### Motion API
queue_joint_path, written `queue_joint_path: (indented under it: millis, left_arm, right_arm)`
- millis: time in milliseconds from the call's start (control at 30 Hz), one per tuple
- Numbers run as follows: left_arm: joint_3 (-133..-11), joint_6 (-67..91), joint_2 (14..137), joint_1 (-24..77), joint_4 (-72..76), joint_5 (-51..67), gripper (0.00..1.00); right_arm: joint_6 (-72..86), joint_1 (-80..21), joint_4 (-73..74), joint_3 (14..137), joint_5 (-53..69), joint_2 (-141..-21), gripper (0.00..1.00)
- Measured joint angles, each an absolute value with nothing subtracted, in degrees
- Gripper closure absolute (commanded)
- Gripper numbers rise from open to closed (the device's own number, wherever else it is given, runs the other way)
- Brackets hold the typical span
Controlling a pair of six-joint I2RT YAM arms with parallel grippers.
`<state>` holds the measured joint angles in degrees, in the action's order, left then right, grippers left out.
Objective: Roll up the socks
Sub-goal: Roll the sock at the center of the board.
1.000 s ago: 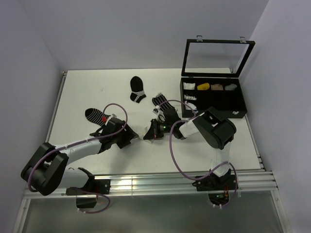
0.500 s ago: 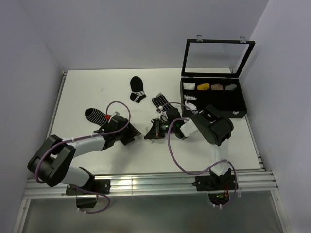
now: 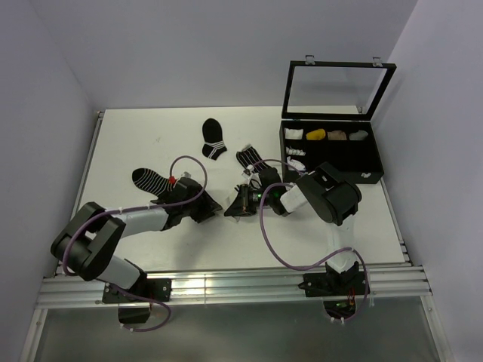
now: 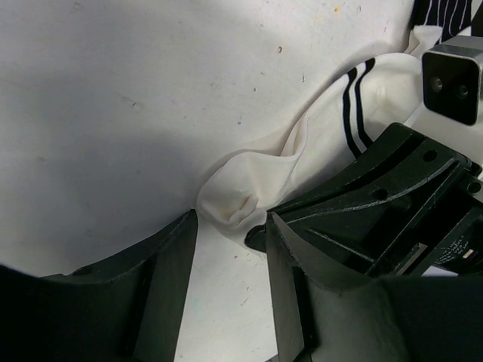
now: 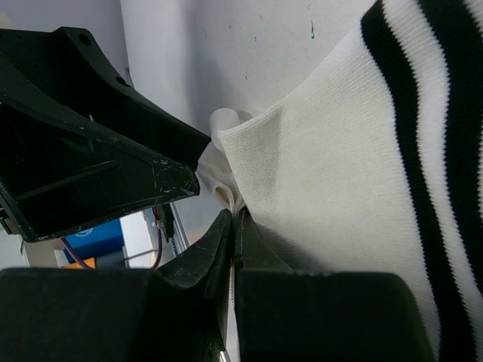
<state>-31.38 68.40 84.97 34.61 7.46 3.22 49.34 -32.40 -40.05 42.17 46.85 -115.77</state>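
Left wrist view: white sock (image 4: pixel 339 128) bunched on the counter (image 4: pixel 113 90), toe end just ahead of the narrowly parted left gripper (image 4: pixel 230 226), length running away toward the right gripper (image 5: pixel 235 226), clamped on its edge.

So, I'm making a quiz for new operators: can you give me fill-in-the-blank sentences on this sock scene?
1. The right end effector is shut on the mostly ___ knit sock with black cuff stripes.
2. The left end effector has its jaws ___, facing that sock's bunched end.
3. The black compartment box sits on the ___ side of the white table.
Missing: white; open; right.
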Motion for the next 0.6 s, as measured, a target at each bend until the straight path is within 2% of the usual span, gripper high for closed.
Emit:
queue_joint_path:
  millis: [100,333,433,600]
  left_arm:
    - [-31.88,68.38,86.26,34.83,8.40,3.64,0.57]
    - [-31.97,68.34,86.94,35.14,9.26,3.92,0.55]
    - [-31.94,68.14,86.56,35.27,9.21,3.92,0.51]
    - [-30.98,67.46,84.03,35.53,7.99,3.62,0.36]
  right_arm:
    - [49.45,-32.38,-39.53,42.39,46.92,-115.79,0.96]
    - [49.89,-32.03,-39.57,42.78,47.92,-116.44,0.95]
    - [50.06,-31.88,-39.92,42.78,48.31,-116.68,0.95]
    - [50.09,-31.79,-40.25,42.78,48.62,-116.84,0.95]
